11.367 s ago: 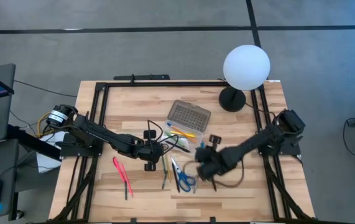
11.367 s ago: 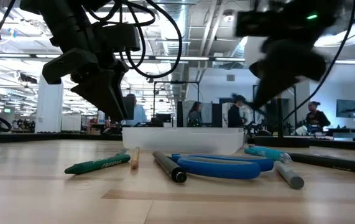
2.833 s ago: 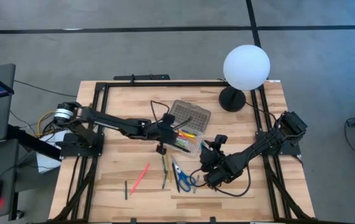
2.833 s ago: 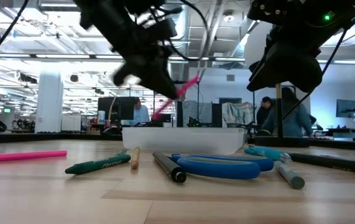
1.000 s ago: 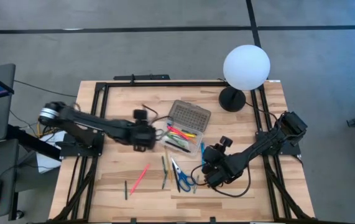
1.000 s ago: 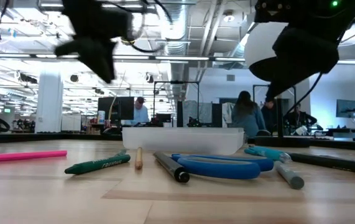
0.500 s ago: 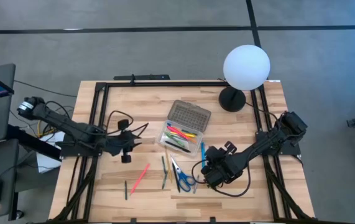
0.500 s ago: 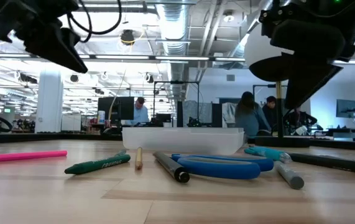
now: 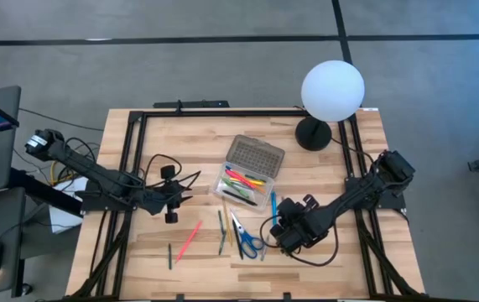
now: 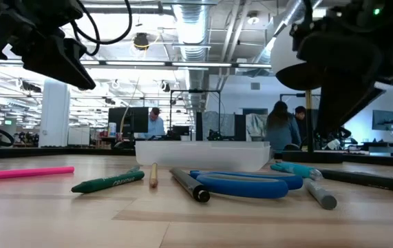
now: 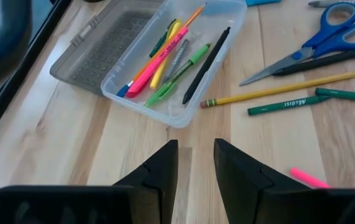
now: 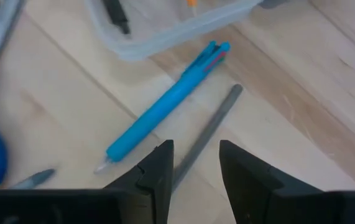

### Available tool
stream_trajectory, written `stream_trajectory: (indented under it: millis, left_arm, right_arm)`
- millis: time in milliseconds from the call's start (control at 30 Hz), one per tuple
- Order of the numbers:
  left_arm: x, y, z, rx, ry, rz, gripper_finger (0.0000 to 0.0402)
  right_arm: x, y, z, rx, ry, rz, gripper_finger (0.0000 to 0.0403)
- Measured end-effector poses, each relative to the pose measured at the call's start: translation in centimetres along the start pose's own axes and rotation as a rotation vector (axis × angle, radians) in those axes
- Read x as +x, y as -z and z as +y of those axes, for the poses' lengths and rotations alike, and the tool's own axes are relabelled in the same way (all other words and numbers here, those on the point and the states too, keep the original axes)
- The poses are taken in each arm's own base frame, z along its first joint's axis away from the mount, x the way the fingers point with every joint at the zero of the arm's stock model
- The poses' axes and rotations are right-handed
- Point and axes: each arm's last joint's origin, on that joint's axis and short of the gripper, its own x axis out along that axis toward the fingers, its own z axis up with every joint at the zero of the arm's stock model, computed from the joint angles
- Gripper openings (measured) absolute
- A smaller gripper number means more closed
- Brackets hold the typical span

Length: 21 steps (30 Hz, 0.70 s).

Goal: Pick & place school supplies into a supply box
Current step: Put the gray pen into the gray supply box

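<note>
- Nearest the table's front edge, loose school supplies lie scattered on the table [image 9: 323,151]: a pink pen [image 9: 188,241], a green pencil [image 11: 349,94], a yellow pencil [image 11: 283,89] and blue-handled scissors [image 9: 246,239].
- Beside them, the right gripper [image 12: 194,163] hangs low over a grey pen [image 12: 208,135] and a blue pen [image 12: 168,107], its fingers slightly apart, empty and touching neither.
- These pens and pencils look light, stiff and thin, liable to roll or slip; a pinch across the middle of the barrel would likely serve best, while the scissors seem easiest taken at the closed blades.
- Off to the left side of the table, the left gripper [image 11: 194,163] hovers with fingers a little apart and nothing between them.
- Farther back, mid-table, the supply box [image 9: 243,191] sits open, its grey dotted lid [image 9: 254,156] folded back, several pens already lying inside.
- At the far right corner stands a white globe lamp [image 9: 332,90].
</note>
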Motion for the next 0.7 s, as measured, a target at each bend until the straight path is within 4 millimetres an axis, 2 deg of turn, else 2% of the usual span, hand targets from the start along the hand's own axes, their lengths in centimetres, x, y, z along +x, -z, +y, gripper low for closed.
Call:
stream_trajectory:
  millis: [300,400,567,700]
  left_arm:
    - [0.0,0.0,0.0,-0.001,0.011,0.003,0.0098]
    - [0.0,0.0,0.0,-0.011,0.012,0.003,0.0098]
    - [0.0,0.0,-0.1,-0.017,0.02,0.001,0.0098]
    - [0.0,-0.1,-0.1,-0.02,0.022,-0.003,0.0098]
  right_arm:
    - [0.4,0.2,0.0,0.037,-0.009,0.009,0.0152]
    - [1.2,0.3,0.4,0.04,-0.005,0.018,0.016]
    - [2.4,0.8,0.5,0.015,0.039,0.089,0.0164]
    - [2.3,0.6,0.5,0.025,0.037,0.086,0.0162]
